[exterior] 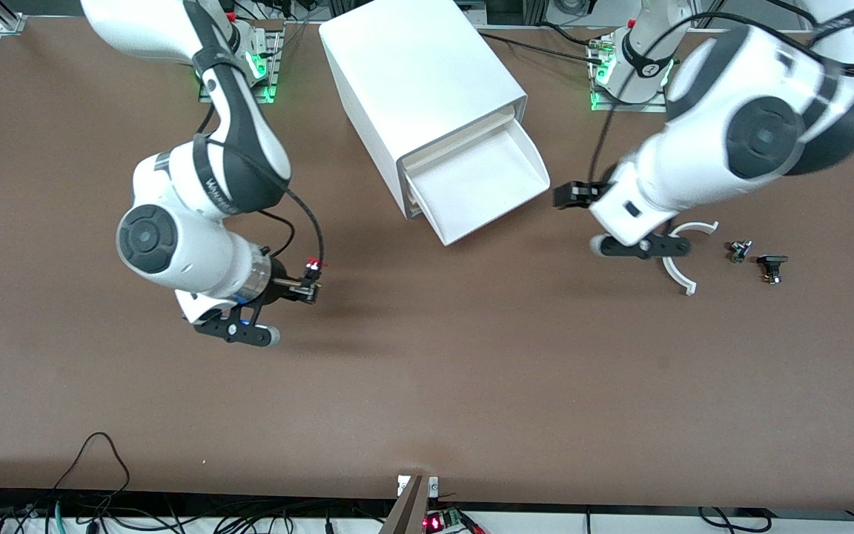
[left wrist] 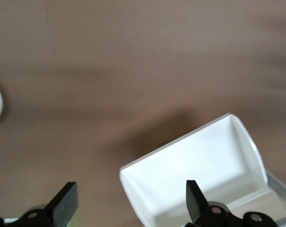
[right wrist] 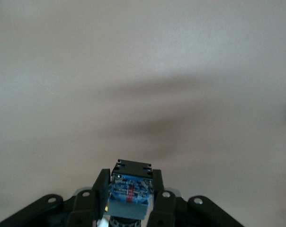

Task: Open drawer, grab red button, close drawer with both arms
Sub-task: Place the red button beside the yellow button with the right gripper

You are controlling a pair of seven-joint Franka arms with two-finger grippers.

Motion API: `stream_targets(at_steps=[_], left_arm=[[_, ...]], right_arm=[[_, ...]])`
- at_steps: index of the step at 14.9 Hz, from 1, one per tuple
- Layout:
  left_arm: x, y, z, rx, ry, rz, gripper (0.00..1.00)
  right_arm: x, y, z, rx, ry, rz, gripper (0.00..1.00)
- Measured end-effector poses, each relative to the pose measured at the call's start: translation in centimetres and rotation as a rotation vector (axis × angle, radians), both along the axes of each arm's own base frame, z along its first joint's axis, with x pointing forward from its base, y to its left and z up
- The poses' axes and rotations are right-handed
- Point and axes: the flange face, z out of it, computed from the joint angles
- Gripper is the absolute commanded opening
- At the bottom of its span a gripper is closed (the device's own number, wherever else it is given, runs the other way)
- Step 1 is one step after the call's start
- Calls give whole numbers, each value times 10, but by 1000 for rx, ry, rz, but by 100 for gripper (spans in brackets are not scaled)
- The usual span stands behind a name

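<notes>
Even overhead light, soft shadows on the table (exterior: 427,386); both wrist views blurred.

drawer (exterior: 488,187) juts open, white arc piece (exterior: 683,256) beside — bare table (exterior: 471,386) nearer the camera

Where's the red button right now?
The button is clamped in the right gripper, up over bare table toward the right arm's end, away from the open drawer.
</notes>
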Motion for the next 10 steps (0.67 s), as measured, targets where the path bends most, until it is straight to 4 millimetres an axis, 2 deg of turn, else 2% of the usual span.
stream_targets(at_steps=[2, 4, 7, 10], left_arm=[[-16, -22, -18, 4, -60, 90, 100], [-20, -33, -40, -30, -137, 133, 100], [-28, -43, -89, -109, -274, 172, 100], [-49, -45, -137, -163, -365, 190, 100]], right_arm=[[10, -32, -7, -15, -17, 93, 0], [18, -62, -20, -39, -37, 178, 0], [22, -92, -56, -78, -61, 272, 0], [19, -119, -101, -106, -104, 332, 0]])
